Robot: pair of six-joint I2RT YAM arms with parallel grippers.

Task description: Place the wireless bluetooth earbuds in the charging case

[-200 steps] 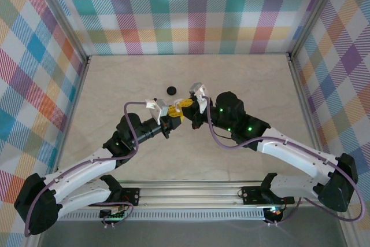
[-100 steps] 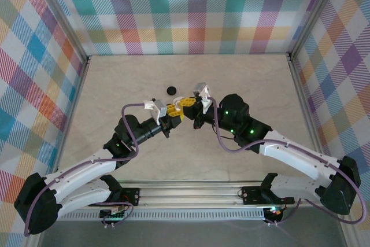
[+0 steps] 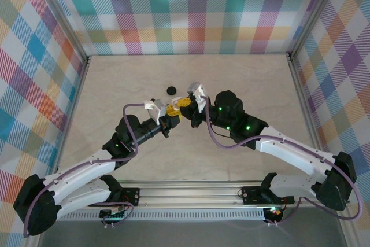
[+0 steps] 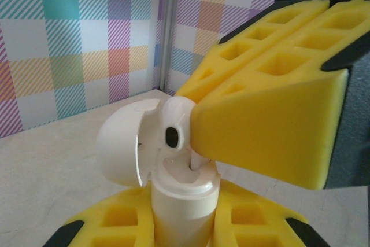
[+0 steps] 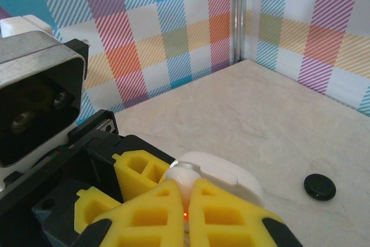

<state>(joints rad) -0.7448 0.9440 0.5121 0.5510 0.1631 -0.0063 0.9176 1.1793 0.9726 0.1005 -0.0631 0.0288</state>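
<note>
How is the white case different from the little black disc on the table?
The case is white and puffy; the disc is black and flat. The case is held between yellow fingers; the disc lies alone on the table. The case's lid is flipped open; the disc has no lid showing. Both are small and rounded.

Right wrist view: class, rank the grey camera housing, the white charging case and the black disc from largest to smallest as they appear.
1. Grey camera housing, clearly the largest.
2. Charging case, only partly showing.
3. Black disc, smallest; it lies farther from the lens, so its real size may be understated.
</note>
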